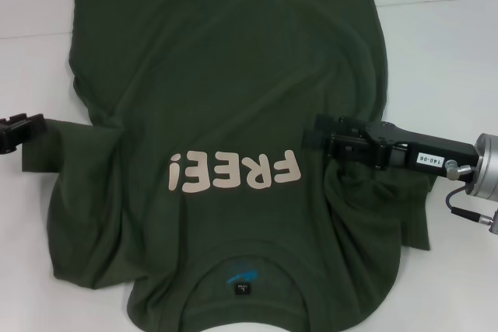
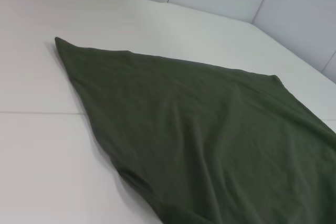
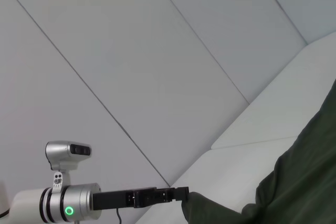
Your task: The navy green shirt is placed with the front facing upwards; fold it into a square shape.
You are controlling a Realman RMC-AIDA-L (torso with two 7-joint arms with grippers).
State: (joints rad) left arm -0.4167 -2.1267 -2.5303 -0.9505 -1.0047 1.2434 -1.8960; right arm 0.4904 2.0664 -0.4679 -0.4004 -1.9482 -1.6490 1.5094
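Olive-green cotton, spread front up: the navy green shirt (image 1: 226, 114) covers the middle of the white desk (image 1: 443, 44), collar at the near edge, hem toward the far edge. Long axis runs near-to-far; pale "FREE" lettering (image 1: 233, 170) reads upside down from the head view.

Left end effector (image 1: 22, 131) sits at the desk's left side, touching the tip of the left sleeve (image 1: 66, 145). Is part open and closing at the sleeve hem, but cannot tell for certain whether it has hold of cloth. The right wrist view shows that sleeve drawn out taut to its tip.

Right end effector (image 1: 319, 131) lies over the shirt's right side, at the armpit just beside the lettering; sleeve cloth bunched under it. Its fingers are open.

Judgement: sleeve fold-in step. Each sleeve lies outboard of the body, so each arm carries its own side inward across the long axis. Right arm is nearer the centre line.

No containers present.
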